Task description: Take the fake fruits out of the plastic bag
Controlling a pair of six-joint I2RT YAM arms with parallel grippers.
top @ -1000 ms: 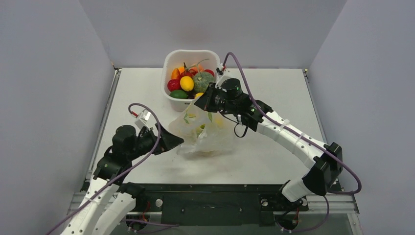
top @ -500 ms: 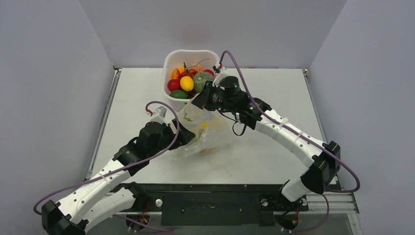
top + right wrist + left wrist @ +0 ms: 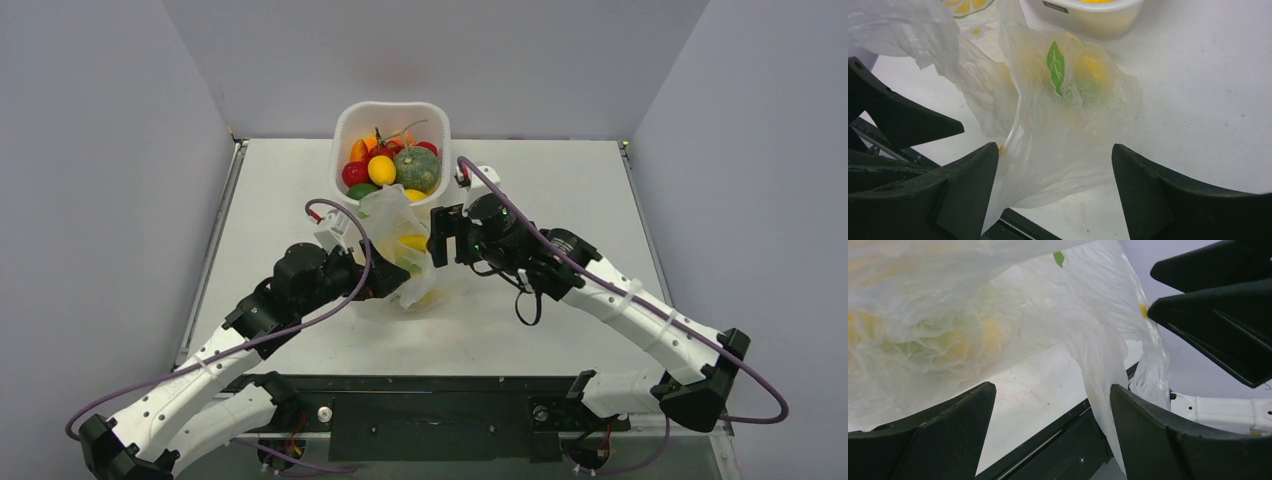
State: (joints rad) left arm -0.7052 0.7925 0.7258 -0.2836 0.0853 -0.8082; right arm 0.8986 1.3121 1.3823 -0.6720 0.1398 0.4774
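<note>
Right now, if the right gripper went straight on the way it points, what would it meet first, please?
The plastic bag: its crinkled film sits directly ahead of the right gripper, between its open fingers, apparently very close, though depth is hard to judge. The yellow fake fruits lie just behind that film.
</note>
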